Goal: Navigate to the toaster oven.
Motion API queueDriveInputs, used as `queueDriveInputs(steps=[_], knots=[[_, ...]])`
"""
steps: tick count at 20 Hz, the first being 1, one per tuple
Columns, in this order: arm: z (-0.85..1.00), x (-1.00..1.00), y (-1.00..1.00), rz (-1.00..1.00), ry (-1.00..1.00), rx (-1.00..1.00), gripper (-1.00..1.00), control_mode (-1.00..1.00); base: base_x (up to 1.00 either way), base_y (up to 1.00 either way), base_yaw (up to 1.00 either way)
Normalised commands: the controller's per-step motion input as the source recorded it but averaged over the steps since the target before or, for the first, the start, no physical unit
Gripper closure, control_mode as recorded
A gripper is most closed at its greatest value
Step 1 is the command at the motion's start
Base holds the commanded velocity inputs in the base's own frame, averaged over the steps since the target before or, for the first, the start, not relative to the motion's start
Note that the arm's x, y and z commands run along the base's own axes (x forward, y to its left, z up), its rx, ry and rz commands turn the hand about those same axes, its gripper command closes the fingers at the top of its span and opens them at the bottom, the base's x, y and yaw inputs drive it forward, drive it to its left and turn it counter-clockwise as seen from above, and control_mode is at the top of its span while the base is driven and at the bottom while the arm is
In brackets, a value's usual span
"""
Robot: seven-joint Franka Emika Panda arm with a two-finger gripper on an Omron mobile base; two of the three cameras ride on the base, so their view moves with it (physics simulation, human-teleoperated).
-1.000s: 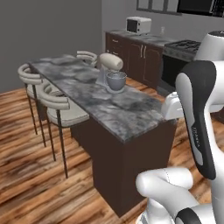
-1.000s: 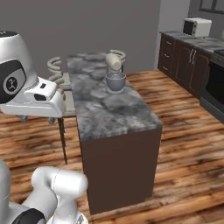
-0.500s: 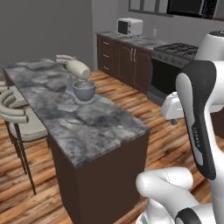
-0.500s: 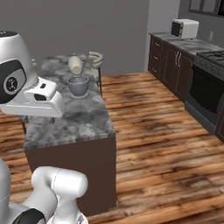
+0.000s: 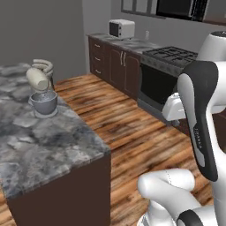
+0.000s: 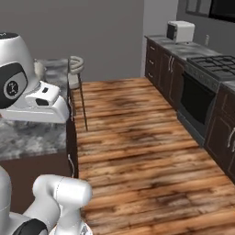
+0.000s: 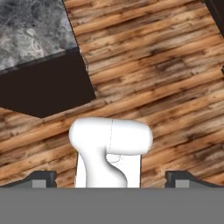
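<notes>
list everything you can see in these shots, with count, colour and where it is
toaster oven: 1, white with dark door, far end of the back counter
stove: 1, black, set in the back counter run
microwave: 1, black, above the stove
base cabinets: 1 run, dark brown with grey top, along the back wall
island counter: 1, grey marble top on dark base, left of the robot
stand mixer: 1, beige with grey bowl, on the island
stool: 1, beige seat on dark legs, beside the island
floor: wood planks, brown
gripper: 1, dark finger tips apart, pointing at the floor
</notes>
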Motion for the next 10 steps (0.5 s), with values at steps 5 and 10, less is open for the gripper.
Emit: queueDriveInputs(steps=[5,10], knots=[[0.00,0.00,0.00,0.00,0.00,0.00,-1.00,1.00,0.30,-1.00,0.10],[0.00,0.00,0.00,0.00,0.00,0.00,-1.00,1.00,0.38,-1.00,0.26]])
